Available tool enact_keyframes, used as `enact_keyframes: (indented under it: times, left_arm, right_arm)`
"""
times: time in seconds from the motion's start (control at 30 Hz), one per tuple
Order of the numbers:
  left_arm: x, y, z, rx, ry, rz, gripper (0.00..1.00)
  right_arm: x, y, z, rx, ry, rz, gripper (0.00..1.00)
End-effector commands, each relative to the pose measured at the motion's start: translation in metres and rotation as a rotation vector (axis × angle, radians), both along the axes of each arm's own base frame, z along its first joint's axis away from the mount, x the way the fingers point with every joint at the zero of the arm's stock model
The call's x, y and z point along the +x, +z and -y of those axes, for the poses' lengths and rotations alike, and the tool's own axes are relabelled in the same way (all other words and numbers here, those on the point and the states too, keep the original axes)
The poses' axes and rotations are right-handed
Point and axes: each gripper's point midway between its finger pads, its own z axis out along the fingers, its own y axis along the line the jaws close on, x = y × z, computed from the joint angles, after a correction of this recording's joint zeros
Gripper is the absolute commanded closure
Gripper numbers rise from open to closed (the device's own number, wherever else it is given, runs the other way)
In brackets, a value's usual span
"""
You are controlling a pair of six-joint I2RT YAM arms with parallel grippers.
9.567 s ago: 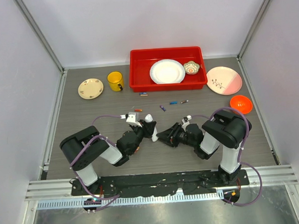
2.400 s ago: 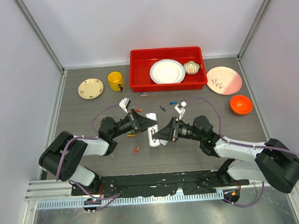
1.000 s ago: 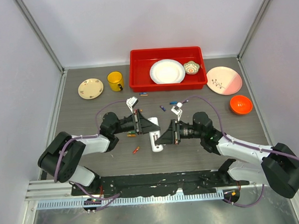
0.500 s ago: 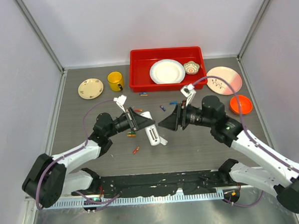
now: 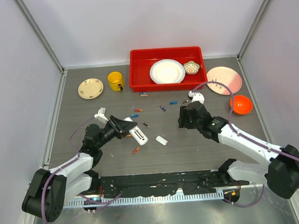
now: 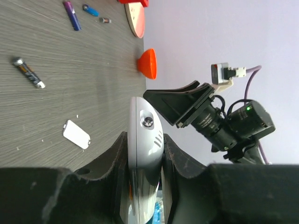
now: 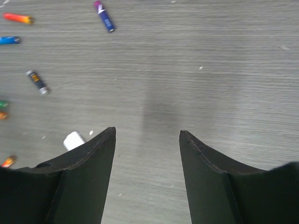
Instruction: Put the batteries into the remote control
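Observation:
My left gripper (image 5: 126, 130) is shut on the white remote control (image 5: 138, 136), gripping it by its sides and holding it above the table; in the left wrist view the remote control (image 6: 141, 135) stands edge-on between the fingers. The small white back cover (image 5: 161, 140) lies loose on the table to its right. Several batteries lie scattered: a black one (image 5: 145, 125), a blue one (image 5: 134, 115), an orange one (image 5: 135, 150), a purple one (image 7: 103, 16). My right gripper (image 7: 147, 133) is open and empty over bare table, with the back cover (image 7: 73, 139) beside its left finger.
A red tray (image 5: 138, 83) at the back holds a white plate (image 5: 167, 71) and a small bowl (image 5: 191, 67). A yellow mug (image 5: 115, 81) and a floral plate (image 5: 90, 88) stand back left. A pink plate (image 5: 224, 80) and an orange bowl (image 5: 241, 104) sit right.
The right gripper let go, opened and drew back to the right. The left gripper carried the remote leftward. The back cover now lies by itself on the table.

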Motion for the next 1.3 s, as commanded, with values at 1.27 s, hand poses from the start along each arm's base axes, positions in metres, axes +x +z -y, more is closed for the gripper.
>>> enact_keyframes:
  times: [1.27]
  left_arm:
    - [-0.049,0.074,-0.003,-0.015,-0.172,0.272,1.0]
  right_arm:
    - [0.153,-0.062,-0.088,-0.241,0.148,0.037,0.51]
